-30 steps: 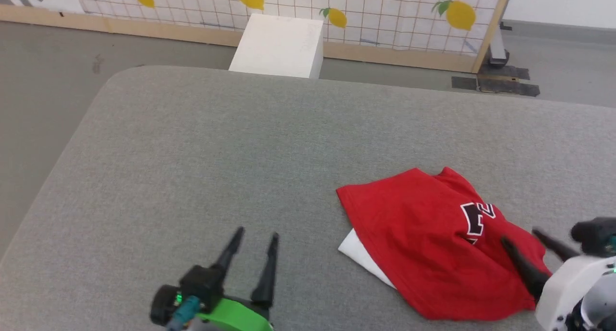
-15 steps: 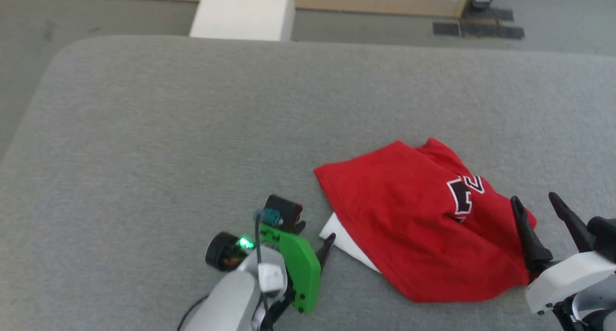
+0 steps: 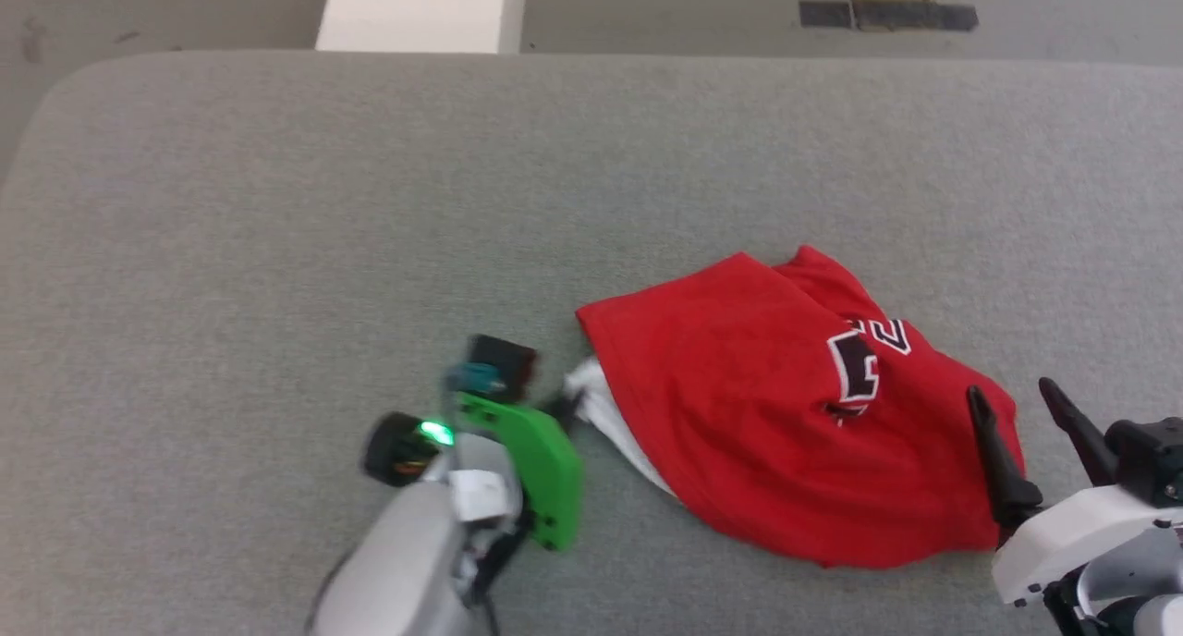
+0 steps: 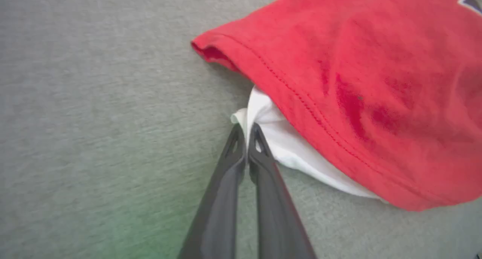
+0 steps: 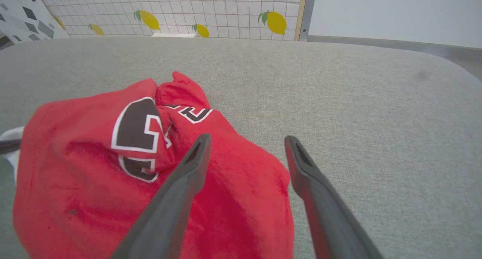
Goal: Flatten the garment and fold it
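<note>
Lying crumpled at the right of the grey fabric surface [image 3: 277, 248], the garment [image 3: 767, 414] is showing a white edge [image 4: 293, 153] that the left gripper [image 4: 246, 126] is pinching tight. The right gripper [image 3: 1007, 388] is hovering spread wide over its right end. A white box [image 3: 416, 7] is standing on the grey floor [image 3: 647, 17] beyond, and a lemon-patterned wall [image 5: 226, 6] is closing the room.

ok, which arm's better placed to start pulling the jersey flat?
Left. The left hand is shut on the white edge poking out from under the red, so it can likely pull straight away. The right hand is open above the jersey's other edge, gripping nothing.
</note>
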Controlling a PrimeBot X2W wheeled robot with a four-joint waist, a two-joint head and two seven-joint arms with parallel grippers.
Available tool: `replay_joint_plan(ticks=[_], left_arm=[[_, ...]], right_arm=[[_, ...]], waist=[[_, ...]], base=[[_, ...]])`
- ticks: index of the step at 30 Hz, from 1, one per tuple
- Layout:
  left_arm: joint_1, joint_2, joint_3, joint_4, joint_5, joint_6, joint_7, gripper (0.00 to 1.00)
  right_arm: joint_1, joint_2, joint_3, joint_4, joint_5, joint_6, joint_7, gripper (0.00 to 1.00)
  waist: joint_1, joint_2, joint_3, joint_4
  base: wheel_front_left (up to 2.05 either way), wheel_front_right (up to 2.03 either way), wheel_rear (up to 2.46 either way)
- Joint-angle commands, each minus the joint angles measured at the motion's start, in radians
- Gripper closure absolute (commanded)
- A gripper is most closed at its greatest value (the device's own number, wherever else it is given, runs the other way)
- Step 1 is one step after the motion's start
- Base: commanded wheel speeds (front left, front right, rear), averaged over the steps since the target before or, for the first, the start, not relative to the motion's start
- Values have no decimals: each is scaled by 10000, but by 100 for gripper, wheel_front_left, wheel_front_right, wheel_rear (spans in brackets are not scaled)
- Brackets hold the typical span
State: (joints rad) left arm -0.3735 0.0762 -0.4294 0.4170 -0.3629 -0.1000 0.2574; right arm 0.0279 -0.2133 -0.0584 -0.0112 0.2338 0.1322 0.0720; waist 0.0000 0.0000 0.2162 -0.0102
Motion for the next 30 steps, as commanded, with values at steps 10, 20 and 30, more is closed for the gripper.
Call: replay_joint_plan(ticks=[10, 20, 30], left_arm=[[439, 1222, 2247, -433, -651, 1203, -2152, 100], [874, 1297, 2584, -46, -448, 1447, -4197, 0], [2750, 1067, 2424, -2561, 795, 1190, -5186, 0]], right_arm=[[242, -105, 463, 119, -257, -15, 373, 0], [267, -150, 804, 85, -261, -15, 459, 0], [-8, -1281, 3780, -1028, 742, -15, 2940, 0]], waist=[[0, 0, -603, 976], [0, 0, -840, 1276], [0, 0, -1275, 1877]], base=[[0, 0, 0], [0, 0, 0], [0, 0, 0]])
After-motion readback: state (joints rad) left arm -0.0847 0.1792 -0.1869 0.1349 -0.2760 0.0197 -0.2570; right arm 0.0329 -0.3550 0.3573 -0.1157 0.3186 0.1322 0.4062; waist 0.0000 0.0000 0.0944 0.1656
